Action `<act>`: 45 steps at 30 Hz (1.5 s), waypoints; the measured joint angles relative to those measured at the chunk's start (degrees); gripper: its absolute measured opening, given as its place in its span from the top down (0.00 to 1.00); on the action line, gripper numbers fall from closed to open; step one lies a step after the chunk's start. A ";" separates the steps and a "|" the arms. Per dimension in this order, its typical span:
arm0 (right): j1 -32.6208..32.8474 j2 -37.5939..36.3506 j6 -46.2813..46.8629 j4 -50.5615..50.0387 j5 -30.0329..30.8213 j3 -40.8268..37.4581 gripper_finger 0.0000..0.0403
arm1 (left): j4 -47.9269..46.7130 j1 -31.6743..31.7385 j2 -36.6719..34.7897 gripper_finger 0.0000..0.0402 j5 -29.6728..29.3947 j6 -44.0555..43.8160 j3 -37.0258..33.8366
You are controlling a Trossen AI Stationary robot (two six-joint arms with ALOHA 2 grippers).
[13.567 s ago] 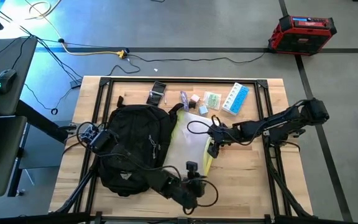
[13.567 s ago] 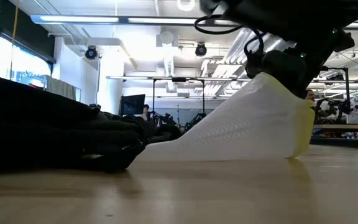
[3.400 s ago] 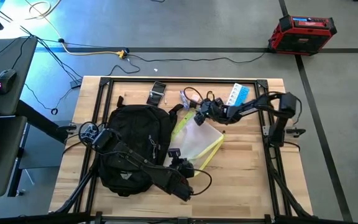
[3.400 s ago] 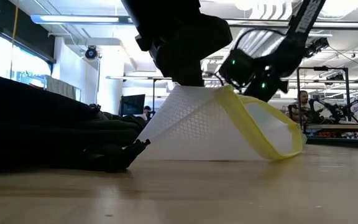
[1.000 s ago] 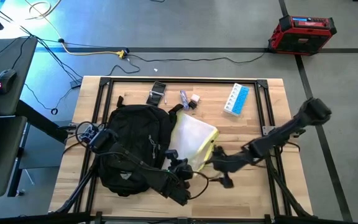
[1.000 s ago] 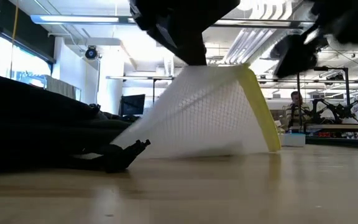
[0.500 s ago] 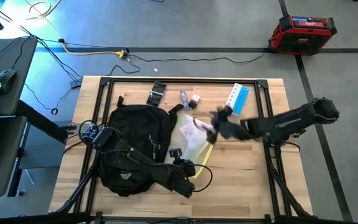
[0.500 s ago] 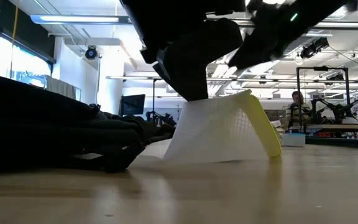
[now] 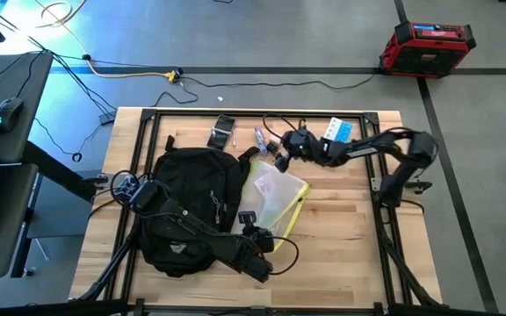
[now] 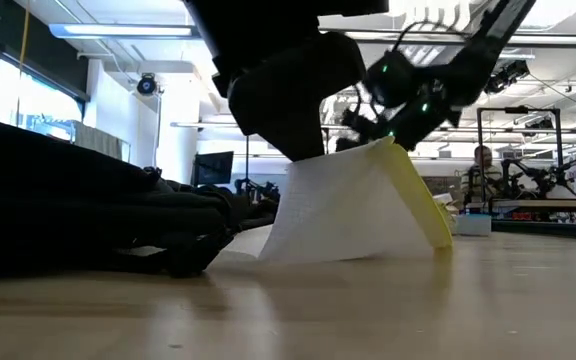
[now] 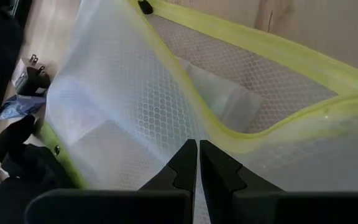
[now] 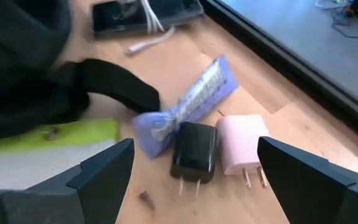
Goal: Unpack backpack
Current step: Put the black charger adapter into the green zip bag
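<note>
Backpack: the backpack (image 9: 189, 204) is a large rounded sack of black woven fabric; it lies flat on the left half of the table, its black strap (image 12: 120, 90) reaching toward the small items at the far edge; in the low view it is a dark slumped mass (image 10: 78, 215) at the left.
Pouch: the translucent pouch (image 9: 273, 200) lies just beside the backpack's right side; honeycomb-mesh plastic with a neon-yellow trim (image 11: 272, 46); one corner is lifted into a tent shape (image 10: 353, 210); something pale and flat shows through its wall.
Left gripper: the left gripper (image 11: 197, 163) has its fingers clenched on the pouch's yellow-edged rim, at the pouch's near end beside the backpack.
Right gripper: the right gripper (image 9: 281, 149) hovers over the far edge of the table, fingers spread wide and holding nothing (image 12: 188, 171).
Small items: below it lie a black charger (image 12: 194, 149) and a pink charger (image 12: 241, 143), both boxy with metal prongs, touching side by side; a crinkled blue wrapper (image 12: 188, 106) touches the black one.
Further out: a blue-and-white box (image 9: 337, 132) near the far right corner; a dark flat device with a white cable (image 9: 221, 133) near the far left.
Table: pale wood planks (image 9: 358, 254) with a black metal frame.
</note>
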 joint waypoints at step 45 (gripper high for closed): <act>28.93 -24.94 6.80 -40.14 1.56 0.04 0.71 | -1.73 0.65 -0.13 1.00 -6.98 -3.76 0.02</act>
